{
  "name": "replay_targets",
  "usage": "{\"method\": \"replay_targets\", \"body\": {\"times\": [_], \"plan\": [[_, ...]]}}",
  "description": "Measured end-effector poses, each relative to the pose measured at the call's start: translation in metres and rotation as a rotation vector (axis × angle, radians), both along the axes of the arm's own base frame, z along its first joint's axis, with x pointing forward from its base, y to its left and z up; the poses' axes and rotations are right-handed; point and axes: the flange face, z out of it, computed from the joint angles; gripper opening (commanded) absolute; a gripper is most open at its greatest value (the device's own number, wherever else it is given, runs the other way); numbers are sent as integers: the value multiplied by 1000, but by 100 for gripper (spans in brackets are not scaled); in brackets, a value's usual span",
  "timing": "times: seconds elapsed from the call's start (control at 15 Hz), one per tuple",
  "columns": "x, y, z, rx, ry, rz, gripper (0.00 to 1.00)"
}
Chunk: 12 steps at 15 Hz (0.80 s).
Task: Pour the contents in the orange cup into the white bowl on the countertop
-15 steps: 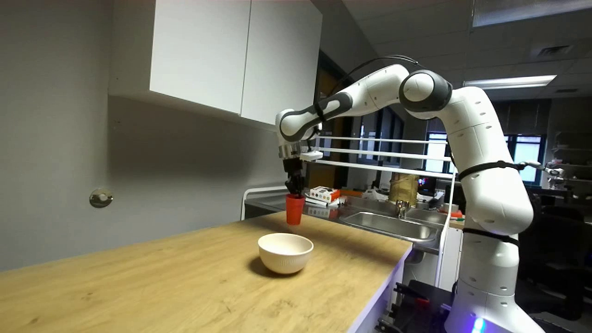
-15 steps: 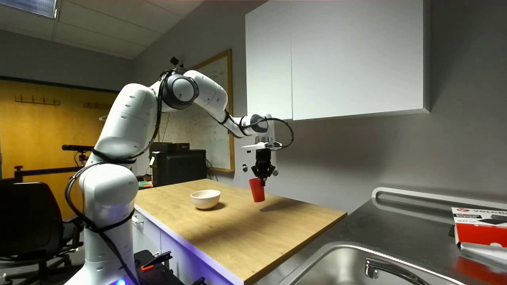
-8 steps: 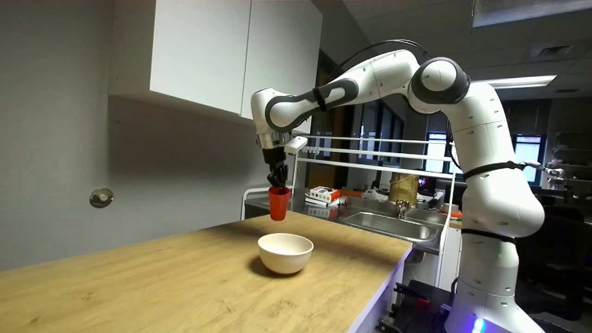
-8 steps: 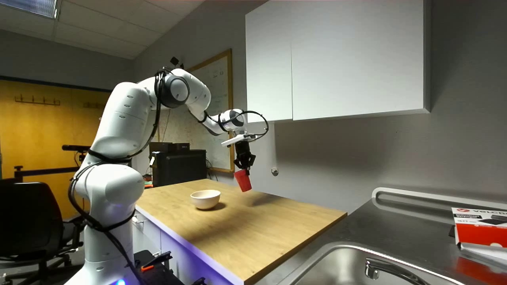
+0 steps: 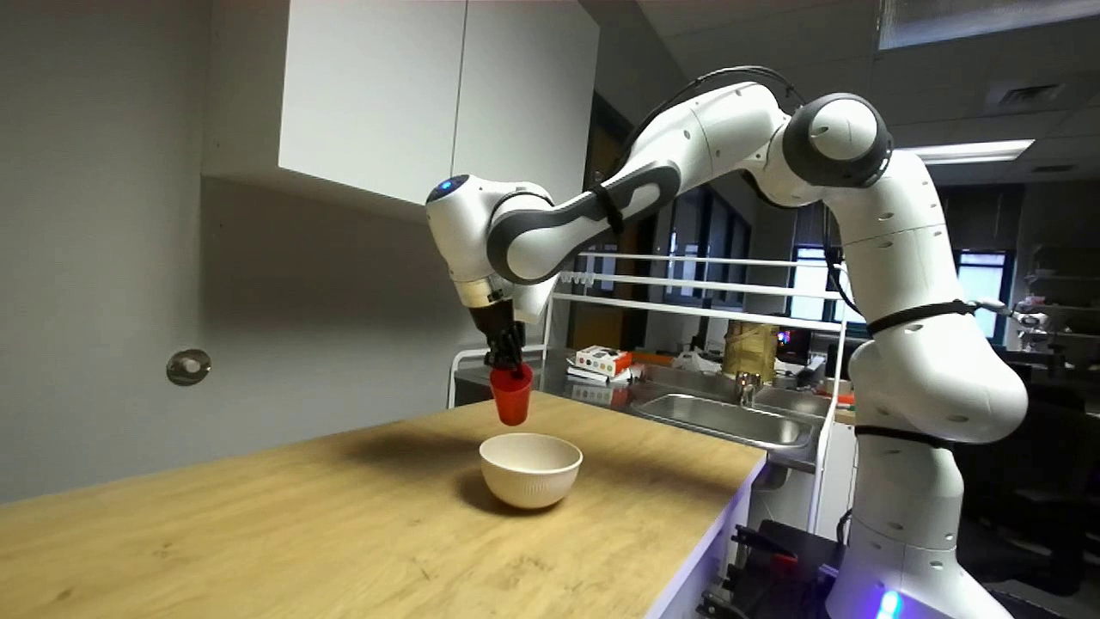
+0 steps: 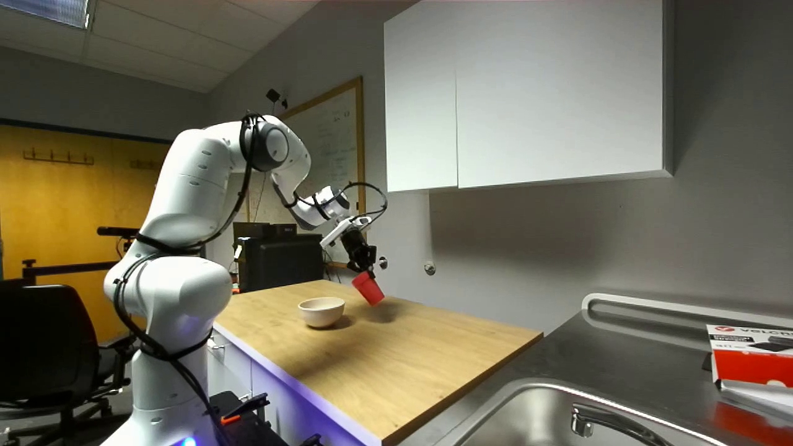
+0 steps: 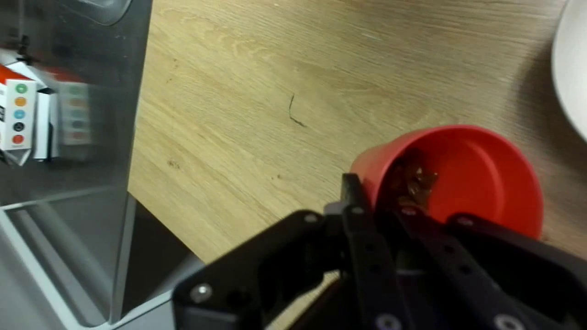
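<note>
My gripper (image 5: 507, 364) is shut on the wall of the orange cup (image 5: 511, 400), one finger inside and one outside. In both exterior views the cup hangs above the countertop (image 5: 301, 533), tilted with its mouth toward the white bowl (image 6: 321, 314) in an exterior view (image 6: 368, 289). The wrist view shows the cup (image 7: 481, 174) with small brown shiny pieces (image 7: 415, 183) inside, partly hidden by the gripper (image 7: 378, 195). The bowl (image 5: 530, 474) stands upright on the countertop, apart from the cup. Only its edge shows in the wrist view (image 7: 573, 68).
A white wall cabinet (image 5: 369, 94) hangs above the back of the countertop, near the arm's wrist. A metal sink (image 5: 730, 421) and a white rack (image 5: 705, 282) are beyond the counter's end. Boxes (image 7: 20, 114) lie on the dark metal surface there.
The gripper has carried the cup closer to the bowl, rising and then dropping a little. The cup has tilted further toward the bowl. The bowl has not moved.
</note>
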Motion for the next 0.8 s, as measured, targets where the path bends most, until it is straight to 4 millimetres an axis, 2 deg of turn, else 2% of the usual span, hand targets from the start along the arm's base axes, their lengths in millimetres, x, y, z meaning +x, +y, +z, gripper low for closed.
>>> {"method": "replay_targets", "body": {"times": [0.33,0.6,0.8], "plan": [[-42,41,-23,-211,-120,5,3],[-85,80,-24,-349,-231,44,3],[-114,100,-25,-439,-315,55,3]]}}
